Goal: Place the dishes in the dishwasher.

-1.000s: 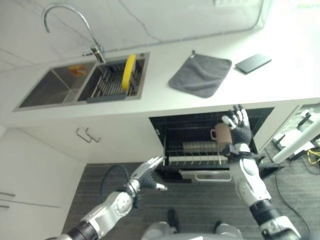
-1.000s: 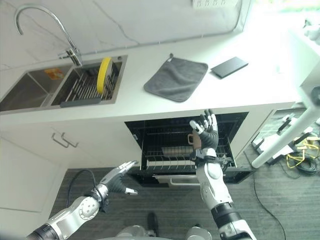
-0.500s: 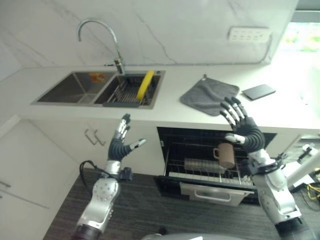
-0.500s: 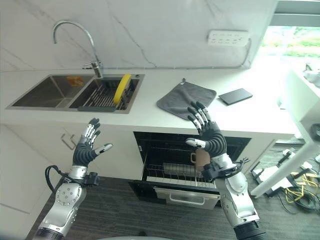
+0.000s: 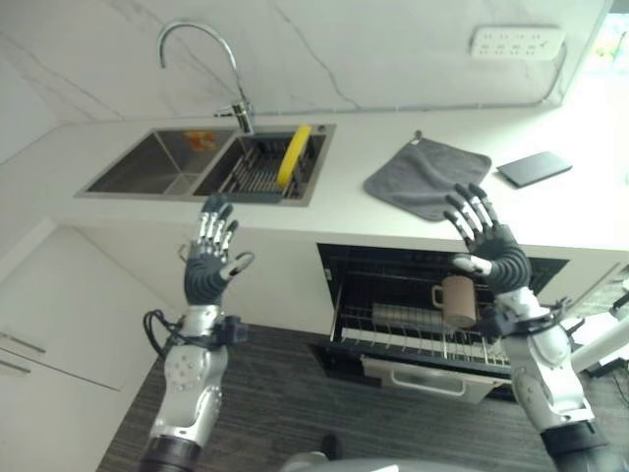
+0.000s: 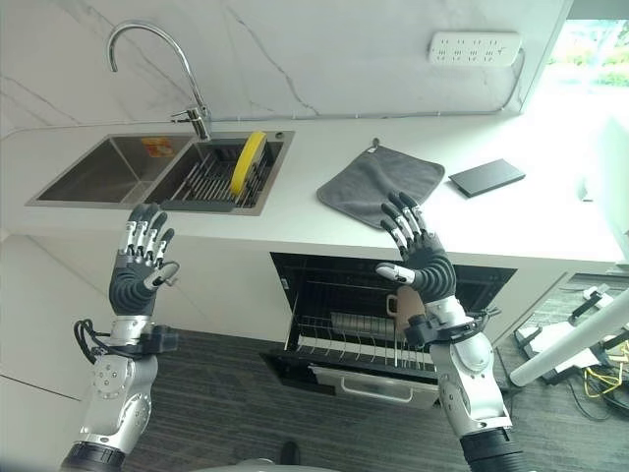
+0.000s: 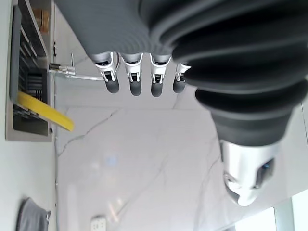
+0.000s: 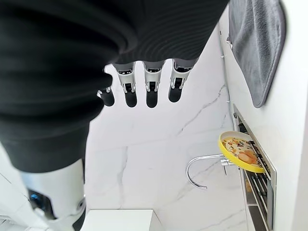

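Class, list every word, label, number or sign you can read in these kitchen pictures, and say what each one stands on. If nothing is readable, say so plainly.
No text can be read anywhere.
Orange sticker in the sink's left basin: any print is too small to read.
Yellow plate in the sink rack: a picture, no legible words.
Dark flat slab on the counter: no marks to see.
Wall socket strip: no legible label.
Brown mug in the dishwasher: plain.

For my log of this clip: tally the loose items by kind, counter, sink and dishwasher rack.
Plates: 1, yellow plate in the sink rack
Mugs: 1, brown mug in the dishwasher rack
Cloths: 1, grey cloth
Flat dark slabs: 1, dark slab
Total: 4
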You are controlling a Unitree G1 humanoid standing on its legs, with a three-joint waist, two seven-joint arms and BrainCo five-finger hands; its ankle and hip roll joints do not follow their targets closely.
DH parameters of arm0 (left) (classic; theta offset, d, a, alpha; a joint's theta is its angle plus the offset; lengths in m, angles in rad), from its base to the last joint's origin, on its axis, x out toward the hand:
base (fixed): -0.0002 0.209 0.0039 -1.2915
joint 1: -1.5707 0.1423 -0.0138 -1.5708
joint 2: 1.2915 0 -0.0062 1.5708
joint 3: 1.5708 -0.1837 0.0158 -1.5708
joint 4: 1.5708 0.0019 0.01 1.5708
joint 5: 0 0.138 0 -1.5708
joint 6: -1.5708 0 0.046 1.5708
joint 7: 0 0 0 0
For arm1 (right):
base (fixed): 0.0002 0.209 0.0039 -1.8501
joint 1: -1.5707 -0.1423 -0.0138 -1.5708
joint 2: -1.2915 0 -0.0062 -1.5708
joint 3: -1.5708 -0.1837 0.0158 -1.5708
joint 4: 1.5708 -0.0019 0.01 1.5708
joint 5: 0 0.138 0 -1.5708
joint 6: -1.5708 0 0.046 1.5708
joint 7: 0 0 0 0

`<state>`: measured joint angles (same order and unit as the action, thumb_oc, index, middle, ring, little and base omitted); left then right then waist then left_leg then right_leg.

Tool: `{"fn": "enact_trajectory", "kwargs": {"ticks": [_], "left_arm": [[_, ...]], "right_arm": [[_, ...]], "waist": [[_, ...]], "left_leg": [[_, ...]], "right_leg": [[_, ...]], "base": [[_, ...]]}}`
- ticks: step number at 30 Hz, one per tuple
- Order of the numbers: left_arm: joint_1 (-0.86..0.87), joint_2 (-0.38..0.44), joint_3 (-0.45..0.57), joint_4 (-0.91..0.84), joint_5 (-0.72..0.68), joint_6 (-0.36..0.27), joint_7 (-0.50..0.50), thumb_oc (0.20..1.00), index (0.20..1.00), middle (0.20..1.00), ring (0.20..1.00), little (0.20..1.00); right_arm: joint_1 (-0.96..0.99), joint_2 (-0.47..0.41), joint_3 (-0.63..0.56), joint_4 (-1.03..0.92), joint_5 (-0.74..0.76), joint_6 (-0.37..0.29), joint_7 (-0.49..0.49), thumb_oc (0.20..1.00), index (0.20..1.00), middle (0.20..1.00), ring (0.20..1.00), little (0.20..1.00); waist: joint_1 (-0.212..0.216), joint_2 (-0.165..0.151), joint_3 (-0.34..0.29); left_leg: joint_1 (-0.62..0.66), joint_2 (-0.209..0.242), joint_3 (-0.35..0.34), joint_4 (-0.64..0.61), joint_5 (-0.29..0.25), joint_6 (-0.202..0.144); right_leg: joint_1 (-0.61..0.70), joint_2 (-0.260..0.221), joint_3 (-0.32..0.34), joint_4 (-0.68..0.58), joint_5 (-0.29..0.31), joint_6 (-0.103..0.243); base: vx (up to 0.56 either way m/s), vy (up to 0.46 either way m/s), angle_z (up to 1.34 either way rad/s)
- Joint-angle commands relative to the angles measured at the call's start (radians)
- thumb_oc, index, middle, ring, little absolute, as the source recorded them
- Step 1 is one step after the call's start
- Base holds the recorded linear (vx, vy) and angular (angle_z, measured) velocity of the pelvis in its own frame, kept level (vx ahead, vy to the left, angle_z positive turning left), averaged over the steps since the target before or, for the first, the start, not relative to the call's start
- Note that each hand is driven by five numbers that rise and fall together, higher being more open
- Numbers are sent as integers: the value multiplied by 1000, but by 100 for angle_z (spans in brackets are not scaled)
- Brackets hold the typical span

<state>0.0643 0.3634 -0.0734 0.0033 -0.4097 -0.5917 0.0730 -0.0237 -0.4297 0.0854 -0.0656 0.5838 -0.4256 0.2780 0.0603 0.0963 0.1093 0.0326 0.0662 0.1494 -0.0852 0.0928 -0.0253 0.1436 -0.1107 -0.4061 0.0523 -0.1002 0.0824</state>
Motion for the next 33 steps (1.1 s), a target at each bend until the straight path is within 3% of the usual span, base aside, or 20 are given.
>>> {"fn": "enact_trajectory", "kwargs": {"ticks": [1, 5, 7, 12, 13, 16, 17, 19, 21, 26, 29, 33], "left_arm": [[-52, 51, 49, -53, 28, -63, -2, 1000, 1000, 1000, 1000, 1000], [-37, 42, 60, -77, 5, -52, -12, 1000, 1000, 1000, 1000, 1000], [-35, 39, 53, -79, 2, -60, -27, 1000, 1000, 1000, 1000, 1000], [-29, 45, 66, -94, 6, -74, -24, 1000, 1000, 1000, 1000, 1000], [-48, 59, 67, -86, -17, -67, -51, 1000, 1000, 1000, 1000, 1000], [-80, 74, 36, -66, 11, -48, -95, 1000, 1000, 1000, 1000, 1000], [-91, 72, 8, -66, 58, -31, -89, 1000, 1000, 1000, 1000, 1000], [-87, 83, -1, -74, 93, -18, -57, 1000, 1000, 1000, 1000, 1000], [-91, 97, 2, -88, 126, -1, -20, 1000, 1000, 1000, 1000, 1000], [-115, 120, 21, -86, 116, 27, 18, 1000, 1000, 1000, 1000, 1000], [-113, 108, 33, -80, 112, 31, 2, 1000, 1000, 1000, 1000, 1000], [-92, 81, 28, -70, 113, 13, -12, 1000, 1000, 1000, 1000, 1000]], "right_arm": [[-46, 39, -39, -70, 76, -64, 39, 1000, 1000, 1000, 1000, 1000], [-16, 45, -62, -84, 58, -63, 33, 1000, 1000, 1000, 1000, 1000], [-7, 34, -83, -86, 40, -56, -31, 1000, 1000, 1000, 1000, 1000], [-35, 23, -113, -85, 69, -46, -53, 1000, 1000, 1000, 1000, 1000], [-36, 23, -134, -88, 51, -56, -95, 1000, 1000, 1000, 1000, 1000], [-4, 47, -179, -110, 45, -86, -158, 1000, 1000, 1000, 1000, 1000], [31, 69, -201, -129, 50, -97, -166, 1000, 1000, 1000, 1000, 1000], [50, 78, -215, -144, 86, -86, -127, 1000, 1000, 1000, 1000, 1000], [45, 73, -215, -152, 107, -78, -101, 1000, 1000, 1000, 1000, 1000], [18, 46, -186, -150, 147, -94, -104, 1000, 1000, 1000, 1000, 1000], [11, 55, -175, -131, 151, -103, -82, 1000, 1000, 1000, 1000, 1000], [0, 59, -168, -113, 160, -82, -63, 1000, 1000, 1000, 1000, 1000]], "waist": [[0, -68, 36], [-10, -81, 44], [-15, -89, 54], [-19, -67, 64], [-30, -64, 69], [-53, -67, 74], [-66, -71, 80], [-71, -75, 86], [-72, -66, 92], [-77, -59, 83], [-74, -66, 74], [-72, -76, 62]], "left_leg": [[56, 98, 40, 111, -102, -83], [26, 61, 77, 233, -163, -66], [-1, 84, 77, 289, -167, -66], [16, 161, -55, 277, -124, -90], [18, 141, -56, 286, -184, -77], [12, 90, -24, 303, -237, -44], [19, 49, -16, 302, -261, -8], [43, 17, 26, 267, -265, 15], [62, 1, 68, 212, -249, 31], [86, -74, 97, 119, -220, 51], [87, -103, 85, 115, -225, 58], [81, -105, 112, 136, -224, 47]], "right_leg": [[-16, -29, 47, -33, 32, 16], [-24, -41, 46, 8, 20, 6], [-29, -54, 55, 20, 23, 4], [-79, -101, 161, 89, 2, 30], [-100, -150, 175, 131, 0, 64], [-111, -225, 168, 182, 9, 101], [-137, -259, 170, 231, 59, 106], [-187, -269, 144, 266, 124, 109], [-225, -227, 104, 303, 126, 110], [-260, -44, 32, 336, 99, 90], [-264, -17, 18, 311, 98, 76], [-201, 9, 9, 184, 65, 40]], "base": [[72, 1, 2], [60, 52, 2], [53, 197, 10], [36, 535, -35], [40, 711, -64], [47, 564, -11], [28, 525, 24], [-42, 401, -4], [-106, 284, -41], [-70, 192, -52], [-2, -6, -22], [4, -94, 7]]}}
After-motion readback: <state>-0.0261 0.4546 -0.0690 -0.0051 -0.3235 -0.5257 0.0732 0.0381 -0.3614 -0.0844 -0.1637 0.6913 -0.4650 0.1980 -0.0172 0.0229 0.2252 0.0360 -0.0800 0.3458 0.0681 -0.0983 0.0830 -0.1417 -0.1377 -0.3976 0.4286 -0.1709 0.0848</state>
